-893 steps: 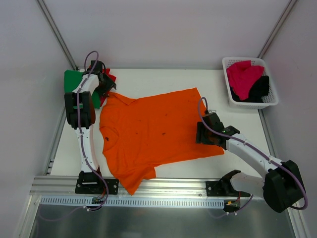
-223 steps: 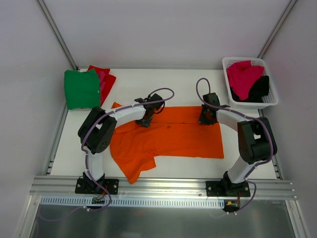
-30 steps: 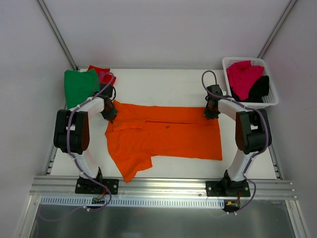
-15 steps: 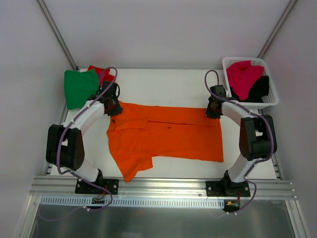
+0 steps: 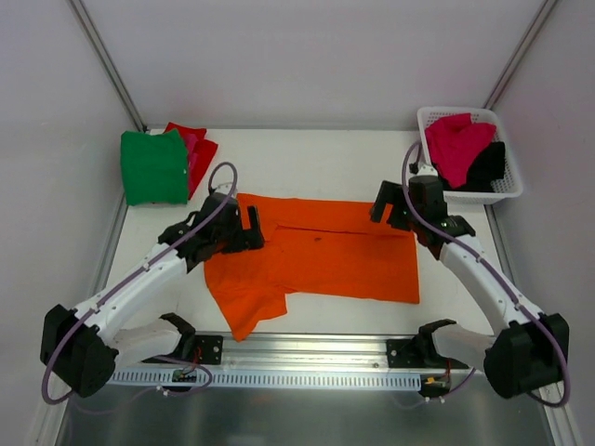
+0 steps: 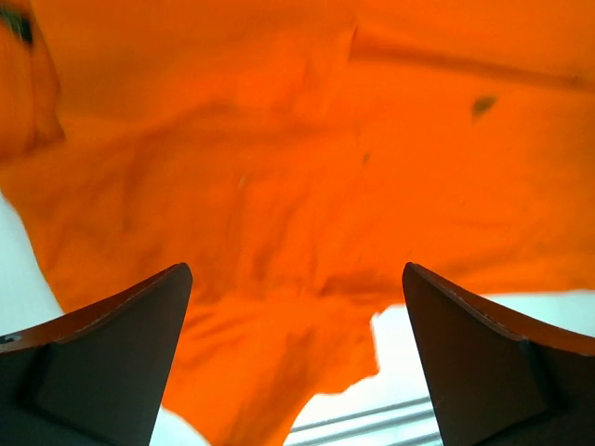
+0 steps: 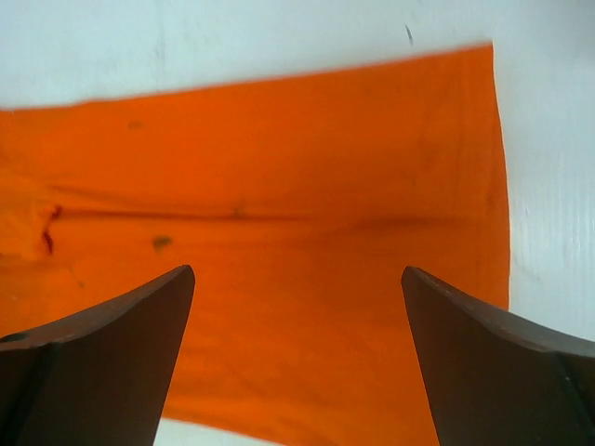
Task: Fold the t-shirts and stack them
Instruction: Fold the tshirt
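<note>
**Both pincers apart over the orange t-shirt [image 5: 325,255]**

The left pincer [image 6: 293,279] stands with its dark, wedge-shaped fingers [image 6: 112,353] spread wide and nothing between them. Below it lies soft, rumpled orange cloth. The right pincer [image 7: 297,274] is spread just as wide, also with nothing held, over smoother cloth crossed by one long crease (a few small dark specks show on the fabric).

From above, the orange t-shirt lies flat on the white tabletop [image 5: 307,158] as a long band, with a loose flap reaching toward the near edge on its left. The left pincer hangs over the band's left end, the right pincer over its far right corner.

At the far left corner a folded green t-shirt [image 5: 153,167] lies on a red t-shirt [image 5: 200,149]. At the far right, a white lattice basket [image 5: 469,195] holds a crumpled magenta-pink t-shirt [image 5: 457,144] and a black t-shirt [image 5: 488,167].
</note>
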Motion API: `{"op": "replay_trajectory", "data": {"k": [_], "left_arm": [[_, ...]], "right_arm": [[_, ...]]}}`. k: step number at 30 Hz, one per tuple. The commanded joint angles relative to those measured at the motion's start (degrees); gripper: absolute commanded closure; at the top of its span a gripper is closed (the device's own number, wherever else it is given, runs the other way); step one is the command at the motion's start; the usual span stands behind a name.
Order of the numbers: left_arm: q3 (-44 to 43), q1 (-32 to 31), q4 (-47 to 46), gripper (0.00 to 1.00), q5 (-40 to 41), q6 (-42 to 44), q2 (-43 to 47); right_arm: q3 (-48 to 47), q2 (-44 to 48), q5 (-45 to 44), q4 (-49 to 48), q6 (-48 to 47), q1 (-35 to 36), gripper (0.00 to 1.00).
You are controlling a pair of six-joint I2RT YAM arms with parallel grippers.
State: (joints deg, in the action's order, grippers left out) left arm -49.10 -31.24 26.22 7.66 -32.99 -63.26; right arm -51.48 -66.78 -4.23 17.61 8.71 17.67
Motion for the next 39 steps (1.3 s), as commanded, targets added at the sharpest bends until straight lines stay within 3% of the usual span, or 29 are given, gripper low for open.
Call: {"op": "replay_trajectory", "data": {"k": [1,8,13,17,21,27,33,39], "left_arm": [[7.76,-2.58,7.44,0.01,-1.59,-5.58,7.79],[11.05,-10.39,22.81,0.01,-3.97,-16.03,23.08],[8.94,-18.75,37.72,0.03,-5.55,-22.28,25.65],[10.42,-24.47,41.62,0.05,-9.33,-26.5,25.13],[13.76,-31.65,40.5,0.05,-10.21,-28.35,19.95],[10.0,-41.34,37.25,0.02,-3.28,-28.71,5.45],[11.48,-41.97,26.63,0.01,-3.44,-21.08,-6.76],[8.5,-41.97,22.04,0.01,-2.39,-13.6,-12.31]], "right_arm": [[6.38,8.91,-1.57,5.85,2.8,0.26,0.0],[9.56,22.82,-4.82,17.36,4.38,0.35,0.01],[10.88,25.39,-3.68,20.36,4.21,0.35,0.0],[13.07,25.21,-2.36,20.28,4.12,0.35,0.01],[15.18,26.09,-2.01,19.4,3.25,0.35,0.01],[15.98,27.06,-2.1,18.43,2.1,0.35,0.01],[15.62,27.93,-2.01,18.87,1.66,0.26,0.03],[16.24,28.2,-1.75,18.87,2.01,0.26,0.05]]}}
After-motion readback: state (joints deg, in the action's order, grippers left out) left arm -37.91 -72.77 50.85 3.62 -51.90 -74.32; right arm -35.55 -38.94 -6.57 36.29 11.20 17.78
